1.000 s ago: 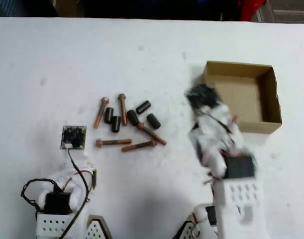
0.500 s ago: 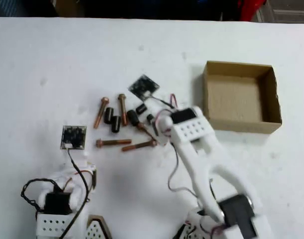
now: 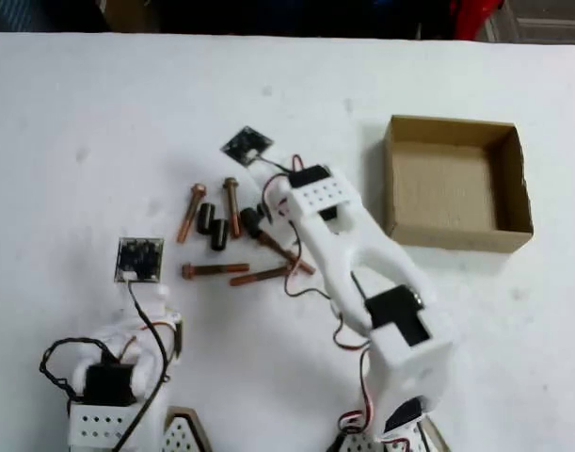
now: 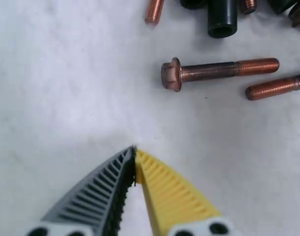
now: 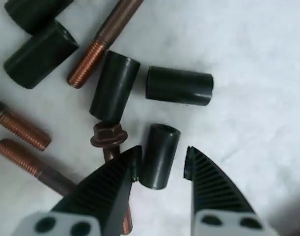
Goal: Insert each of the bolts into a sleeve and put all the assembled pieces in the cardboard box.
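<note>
Lying outside cardboard box (image 3: 454, 234): bolts (image 3: 215, 269), sleeves (image 3: 217, 234).

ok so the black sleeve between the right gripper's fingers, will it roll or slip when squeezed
Probably stiff: the sleeve keeps a round bore. Lying on its side on the table, it could roll if nudged. Its smooth skin may slip, though the right gripper has ribbed fingers.

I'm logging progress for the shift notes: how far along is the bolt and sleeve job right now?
Done: nothing. The cardboard box holds no pieces, and five bolts lie bare on the table among loose sleeves. In hand: the right gripper is open, with its fingers on either side of one black sleeve. The left gripper is shut over bare table. Left: every insertion and every drop into the box.
</note>
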{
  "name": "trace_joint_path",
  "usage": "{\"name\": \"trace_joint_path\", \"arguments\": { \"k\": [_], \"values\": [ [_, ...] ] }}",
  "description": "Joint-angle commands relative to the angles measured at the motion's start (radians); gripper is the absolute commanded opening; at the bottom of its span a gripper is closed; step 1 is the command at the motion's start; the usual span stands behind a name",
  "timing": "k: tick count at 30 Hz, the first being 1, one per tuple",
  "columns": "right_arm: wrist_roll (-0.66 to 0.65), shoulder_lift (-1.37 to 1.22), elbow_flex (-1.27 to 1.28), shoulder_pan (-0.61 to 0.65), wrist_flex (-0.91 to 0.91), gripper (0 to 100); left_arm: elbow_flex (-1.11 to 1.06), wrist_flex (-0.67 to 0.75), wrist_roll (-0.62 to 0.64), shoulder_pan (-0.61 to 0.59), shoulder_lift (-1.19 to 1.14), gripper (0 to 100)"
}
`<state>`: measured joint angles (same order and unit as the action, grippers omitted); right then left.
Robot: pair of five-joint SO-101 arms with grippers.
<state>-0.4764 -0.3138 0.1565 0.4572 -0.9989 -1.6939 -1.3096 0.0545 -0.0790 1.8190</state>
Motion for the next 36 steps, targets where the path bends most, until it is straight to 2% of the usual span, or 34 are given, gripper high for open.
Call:
{"name": "trace_joint_path", "arguments": {
  "k": [1,8,10,12,17,31,36],
  "values": [
    [-0.006,-0.03,-0.071,0.001,-0.008,13.4,0.002,0.026,0.015,0.01,0.004,2],
    [-0.034,-0.084,-0.071,-0.005,-0.01,12.9,0.002,0.026,0.015,0.01,0.004,2],
    [-0.034,-0.091,-0.069,-0.005,-0.01,9.7,0.002,0.026,0.015,0.01,0.004,2],
    [-0.032,-0.09,-0.069,-0.005,-0.024,1.7,0.002,0.026,0.015,0.01,0.004,2],
    [-0.032,-0.042,-0.075,-0.018,-0.088,1.5,0.002,0.026,0.015,0.01,0.004,2],
    [-0.032,0.665,-0.061,-0.053,-0.455,1.5,0.002,0.026,0.015,0.01,0.004,2],
    [-0.032,0.932,0.077,-0.045,-0.476,1.5,0.002,0.026,0.015,0.01,0.004,2]
  ]
}}
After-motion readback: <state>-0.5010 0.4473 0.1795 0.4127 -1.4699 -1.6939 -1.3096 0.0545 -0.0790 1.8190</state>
